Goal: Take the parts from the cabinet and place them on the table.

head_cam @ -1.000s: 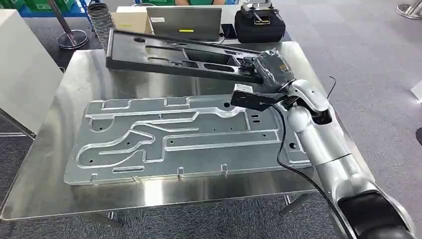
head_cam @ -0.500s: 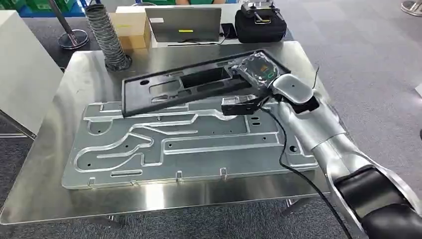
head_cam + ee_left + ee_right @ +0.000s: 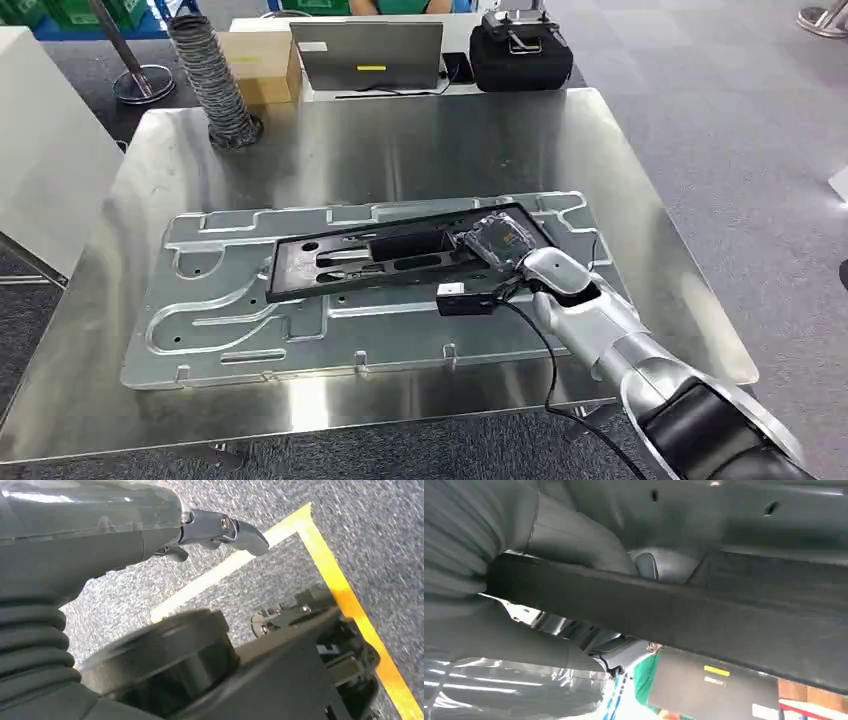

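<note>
A long black plastic panel [image 3: 380, 255] with cut-outs lies slanted across the big silver stamped metal plate [image 3: 240, 310] on the steel table [image 3: 400, 150]. My right hand [image 3: 500, 240], wrapped in clear plastic, grips the panel's right end, low over the plate. In the right wrist view the panel's dark edge [image 3: 724, 625] runs across the picture with my grey thumb [image 3: 574, 540] against it. My left hand [image 3: 220, 527] hangs over the grey carpet, its fingers apart and holding nothing.
A grey corrugated hose [image 3: 215, 85] stands at the table's far left corner. Behind the table are a laptop [image 3: 367, 55], a cardboard box [image 3: 255, 65] and a black bag [image 3: 520, 50]. A white cabinet [image 3: 40, 140] stands to the left.
My right hand has brought the black panel from above the table's far side toward me and down onto the silver plate. The hose, earlier partly hidden behind the panel, now shows in full.
</note>
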You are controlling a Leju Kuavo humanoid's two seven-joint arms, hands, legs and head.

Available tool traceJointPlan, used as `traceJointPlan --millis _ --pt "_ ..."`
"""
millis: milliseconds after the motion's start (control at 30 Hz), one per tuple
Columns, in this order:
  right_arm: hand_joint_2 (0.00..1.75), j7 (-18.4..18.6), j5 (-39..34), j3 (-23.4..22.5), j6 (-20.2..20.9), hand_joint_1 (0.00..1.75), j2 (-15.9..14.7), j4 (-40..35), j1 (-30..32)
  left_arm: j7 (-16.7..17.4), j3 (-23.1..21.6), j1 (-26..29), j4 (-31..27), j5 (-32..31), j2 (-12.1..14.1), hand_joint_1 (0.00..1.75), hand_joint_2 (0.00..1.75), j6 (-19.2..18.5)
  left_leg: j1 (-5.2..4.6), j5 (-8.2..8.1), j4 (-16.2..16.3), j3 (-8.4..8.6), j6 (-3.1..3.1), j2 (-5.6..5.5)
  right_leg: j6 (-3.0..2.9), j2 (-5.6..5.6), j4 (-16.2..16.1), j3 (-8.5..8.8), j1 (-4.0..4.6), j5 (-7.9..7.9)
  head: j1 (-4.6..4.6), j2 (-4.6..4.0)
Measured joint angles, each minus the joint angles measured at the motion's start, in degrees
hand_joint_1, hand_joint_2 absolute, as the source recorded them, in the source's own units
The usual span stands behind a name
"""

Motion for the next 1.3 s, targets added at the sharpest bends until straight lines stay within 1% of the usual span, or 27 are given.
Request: traceJointPlan --millis 67,167,200,233,267,333,367,400,500,533,567,600,667,700,733,767,833,867,900,933,1033,1067,1100,1167,1200,1233,1300 --pt "1.75 0.0 0.0 0.0 0.0 1.69 0.0 0.1 0.0 0.0 0.0 0.0 0.0 0.0 0.0 0.0 1.75 0.0 0.45 0.37 -0.8 0.56 0.56 0.15 0.64 -0.13 1.8 -0.53 -0.15 -1.58 0.02 0.0" --pt "1.75 0.0 -0.5 0.0 0.9 1.69 0.0 0.4 0.6 1.2 0.0 0.2 0.0 -0.2 0.0 0.0 1.75 -0.2 0.36 0.39 -0.8 0.52 0.9 0.25 1.35 -0.13 14.1 -6.38 -0.41 -7.53 0.02 0.0" --pt "1.75 -0.2 -0.8 0.0 1.0 1.69 0.0 0.6 1.4 1.9 0.0 0.5 0.0 -0.4 0.1 0.0 1.75 -0.3 0.35 0.35 -0.8 0.52 0.96 0.24 1.48 -0.13 17.3 -7.91 -0.48 -8.27 0.0 0.0" --pt "1.75 -0.5 -0.8 -0.1 0.2 1.69 0.0 0.8 2.2 2.0 0.0 1.0 0.0 -0.4 0.2 0.0 1.75 -0.3 0.36 0.33 -0.8 0.6 0.96 0.19 1.5 -0.15 17.4 -8.05 -0.56 -7.58 0.0 0.0" --pt "1.75 -0.8 -0.8 -0.2 -0.8 1.69 0.1 1.2 2.4 1.9 0.0 1.4 0.0 -0.6 0.2 0.0 1.75 -0.3 0.35 0.26 -0.8 0.72 0.94 0.13 1.42 -0.17 14.8 -6.78 -0.62 -5.68 0.0 0.0" --pt "1.75 -1.2 -0.8 -0.4 -1.5 1.69 0.3 1.9 2.2 1.7 0.0 2.1 0.0 -0.8 0.3 0.0 1.75 -0.3 0.35 0.1 -0.7 1.12 0.72 0.13 0.94 -0.18 5.0 -1.62 -0.55 -0.93 0.0 0.0" --pt "1.75 -1.4 -0.7 -0.5 -1.5 1.69 0.3 2.0 2.1 1.7 0.1 2.3 0.0 -0.8 0.3 0.0 1.75 -0.5 0.37 0.04 -0.8 1.26 0.61 0.13 0.42 -0.19 0.3 0.8 -0.41 0.09 0.02 0.0" --pt "1.75 -1.6 -0.7 -0.5 -1.5 1.69 0.4 2.1 2.0 1.7 0.1 2.3 0.0 -0.9 0.2 0.0 1.75 -0.6 0.06 -0.12 -0.6 1.18 0.23 0.09 0.05 -0.26 -0.5 1.07 0.1 -0.32 0.0 0.0" --pt "1.75 -1.9 -0.7 -0.7 -1.3 1.69 0.6 2.4 1.7 1.7 0.1 2.3 0.0 -0.9 0.2 0.0 1.75 -0.7 0.44 0.03 -1.1 1.48 -0.7 0.07 -0.75 -0.2 -0.6 1.14 0.47 -0.28 0.0 0.0" --pt "1.75 -2.0 -0.6 -0.8 -1.2 1.69 0.8 2.4 1.7 1.8 0.1 2.3 0.0 -0.9 0.2 0.0 1.75 -0.7 0.12 -0.11 -0.9 1.53 -1.04 0.06 -1.22 -0.22 -1.4 1.56 -0.16 0.24 0.0 0.0" --pt "1.75 -1.9 -0.5 -0.8 -1.1 1.69 1.2 2.5 1.7 1.9 0.1 2.3 0.0 -0.9 0.3 0.0 1.75 -0.7 0.32 -1.02 0.3 1.15 -1.25 0.13 -1.4 -0.49 -2.0 1.98 -0.25 0.56 0.02 0.0" --pt "1.75 -1.8 -0.3 -0.9 -1.0 1.69 1.4 2.7 1.6 2.0 0.1 2.3 0.0 -0.9 0.2 0.0 1.75 -0.7 0.39 -3.08 3.0 0.0 -1.55 0.13 -1.77 -0.6 -2.1 2.03 -0.32 0.66 0.0 0.0" --pt "1.75 -1.4 0.4 -0.9 -0.9 1.69 1.5 2.9 1.6 2.0 0.1 2.4 0.0 -1.0 0.3 0.0 1.75 -0.7 0.56 -7.77 11.9 -3.94 -1.99 0.15 -1.88 -0.78 -2.1 1.8 -0.28 0.69 0.0 0.0" --pt "1.75 -1.1 0.8 -0.9 -0.8 1.69 1.6 3.0 1.5 2.1 0.1 2.5 0.0 -1.0 0.4 0.0 1.75 -0.6 0.61 -8.99 15.4 -5.45 -2.2 0.15 -1.87 -0.82 -2.0 1.7 -0.28 0.7 0.0 0.0" --pt "1.75 -0.9 1.0 -0.9 -0.8 1.69 1.6 3.2 1.4 2.1 0.1 2.6 0.0 -1.0 0.4 0.0 1.75 -0.6 0.72 -8.79 16.6 -5.9 -2.43 0.16 -1.83 -0.82 -1.9 1.67 -0.31 0.72 0.0 0.0" --pt "1.75 -0.6 1.2 -0.9 -0.8 1.69 1.6 3.3 1.3 2.1 0.1 2.6 0.0 -1.1 0.5 0.0 1.75 -0.6 0.87 -7.42 15.0 -4.98 -2.54 0.17 -1.75 -0.82 -1.8 1.67 -0.36 0.7 0.0 0.0" --pt "1.75 -0.5 1.4 -1.1 -0.8 1.69 1.6 3.5 0.7 2.2 0.1 2.6 0.0 -1.2 0.7 0.0 1.75 -0.7 1.23 -2.7 5.7 -0.04 -2.73 0.25 -1.28 -0.78 -1.3 1.61 -0.61 0.48 0.0 0.0" --pt "1.75 -0.5 1.5 -1.1 -0.8 1.69 1.7 3.6 0.4 2.2 0.1 2.6 0.0 -1.2 0.8 0.0 1.75 -0.7 1.48 -1.22 1.1 2.39 -2.86 0.26 -0.84 -0.69 -0.7 1.42 -0.63 0.19 0.0 0.0" --pt "1.75 -0.4 1.6 -1.2 -0.7 1.69 1.6 3.7 0.0 2.2 0.1 2.6 0.0 -1.2 0.8 0.0 1.75 -0.7 1.2 -2.21 0.0 2.67 -2.54 0.06 -0.36 -0.54 0.0 0.87 -0.17 -0.1 0.0 0.0" --pt "1.75 -0.4 1.6 -1.4 -0.6 1.69 1.6 3.7 -0.3 2.2 0.2 2.6 0.0 -1.2 0.8 0.0 1.75 -0.7 1.23 -1.91 0.3 2.37 -1.45 -0.08 -0.02 -0.39 0.1 0.6 -0.18 0.08 0.0 0.0" --pt "1.75 -0.4 1.8 -1.5 -0.4 1.69 1.6 3.8 -0.5 2.2 0.4 2.6 0.0 -1.1 0.8 0.0 1.75 -0.9 0.98 -1.46 0.0 2.17 -0.22 0.01 0.9 -0.27 -0.1 0.5 -0.53 0.42 0.0 0.0" --pt "1.75 -0.5 1.9 -1.5 -0.4 1.69 1.6 3.8 -0.6 2.1 0.6 2.6 0.0 -1.0 0.8 0.0 1.75 -0.9 1.1 -1.28 -0.1 2.16 0.07 0.07 1.15 -0.33 0.6 0.31 -0.66 -0.32 0.02 0.0" --pt "1.75 -0.5 2.1 -1.6 -0.4 1.69 1.6 3.8 -0.8 2.0 0.6 2.6 0.0 -1.0 0.8 0.0 1.75 -0.8 1.09 -1.2 -0.1 2.07 0.28 0.09 1.28 -0.39 2.7 -0.7 -0.69 -1.93 0.0 0.0" --pt "1.75 -0.5 2.5 -1.6 -0.4 1.69 1.7 4.0 -0.9 1.9 0.9 2.6 0.0 -1.0 0.8 0.0 1.75 -0.7 0.95 -1.11 -0.1 1.78 0.53 0.15 1.55 -0.36 12.0 -5.09 -0.64 -6.56 0.02 0.0" --pt "1.75 -0.5 2.6 -1.5 -0.3 1.69 1.7 4.1 -0.8 1.9 1.0 2.6 0.0 -1.0 0.8 0.0 1.75 -0.7 0.85 -1.08 0.0 1.66 0.57 0.14 1.58 -0.36 16.4 -7.18 -0.65 -7.96 0.0 0.0" --pt "1.75 -0.5 2.6 -1.5 -0.3 1.69 1.7 4.3 -0.7 1.8 1.1 2.6 0.0 -0.9 0.8 0.0 1.75 -0.7 0.77 -1.07 0.0 1.61 0.59 0.09 1.46 -0.36 18.3 -8.21 -0.63 -8.0 0.02 0.0" --pt "1.75 -0.5 2.7 -1.5 -0.3 1.69 1.8 4.5 -0.9 1.7 1.2 2.7 0.0 -0.9 0.8 0.0 1.75 -0.7 0.64 -1.07 0.0 1.7 0.58 -0.06 0.96 -0.35 14.1 -6.26 -0.55 -4.75 0.02 0.0"
